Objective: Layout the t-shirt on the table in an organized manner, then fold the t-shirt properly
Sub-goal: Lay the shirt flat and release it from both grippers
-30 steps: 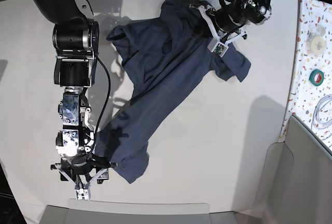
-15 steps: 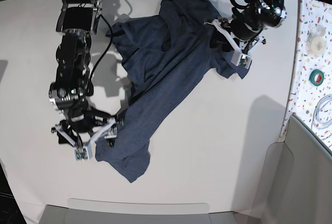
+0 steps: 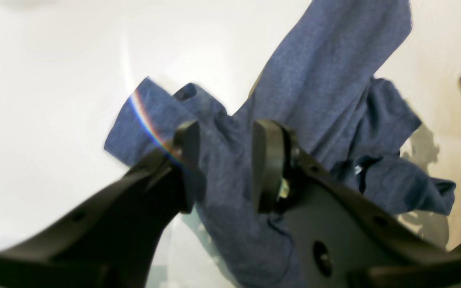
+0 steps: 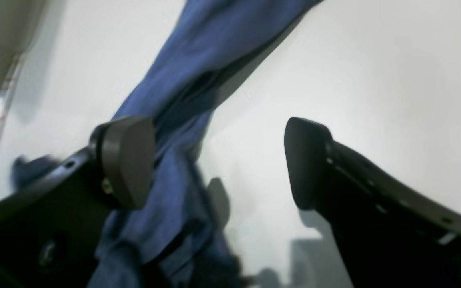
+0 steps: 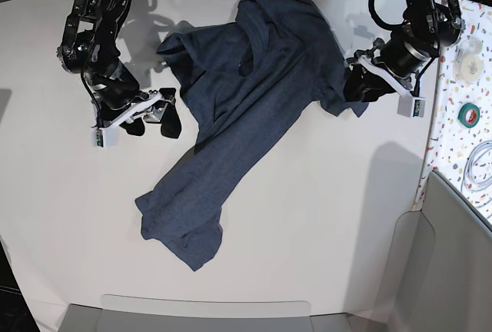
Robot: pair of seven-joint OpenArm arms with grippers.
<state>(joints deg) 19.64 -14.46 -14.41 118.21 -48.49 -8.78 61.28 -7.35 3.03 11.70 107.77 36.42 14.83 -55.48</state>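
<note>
Base view: the shirt (image 5: 238, 109) is seen crumpled in a diagonal across the table (image 5: 323, 217), plain side up, no lettering readable. Only this view shows the whole layout; a green tape roll (image 5: 470, 113) is seen on the speckled strip (image 5: 453, 78) at right. The right gripper (image 5: 154, 115), at left beside the shirt edge, is spread wide with nothing held. In the left wrist view the left gripper (image 3: 224, 168) is partly parted above cloth near the sleeve, nothing pinched.
</note>
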